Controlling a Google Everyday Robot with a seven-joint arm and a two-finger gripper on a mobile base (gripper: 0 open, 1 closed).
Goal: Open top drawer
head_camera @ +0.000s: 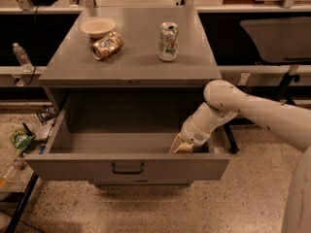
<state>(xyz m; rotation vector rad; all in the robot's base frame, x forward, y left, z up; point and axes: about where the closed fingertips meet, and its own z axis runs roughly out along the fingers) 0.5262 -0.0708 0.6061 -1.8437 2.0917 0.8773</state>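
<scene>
Grey metal all round here. The top drawer (73, 166) stands pulled well out of the cabinet toward the camera, its deep box in plain view and the small dark bar handle (128, 168) mid-front with nothing on it. I'd call the job as good as done.

The gripper (182, 145) is down inside the drawer, tucked into the front right corner just behind the front panel and close to the right wall. How its jaws are set, I honestly can't tell from this angle. The white arm (252, 113) comes in from the right, over the drawer's side.

What I'd worry about:
- More pulling could run the drawer off the end of its travel, or jolt the whole cabinet.
- Coming out, the gripper could snag on the front panel or the side wall and yank the drawer sideways.
- A jolt would probably topple the upright can (168, 41) on the cabinet top (141, 64). The other can (107, 45) lies on its side and could roll.

Containers: apart from the gripper, the drawer looks empty, bare grey floor. The pale bowl (97, 26) at the back left of the top, just beside the tipped can, looks empty too. A sliver of another drawer (141, 182) shows below, closed.
</scene>
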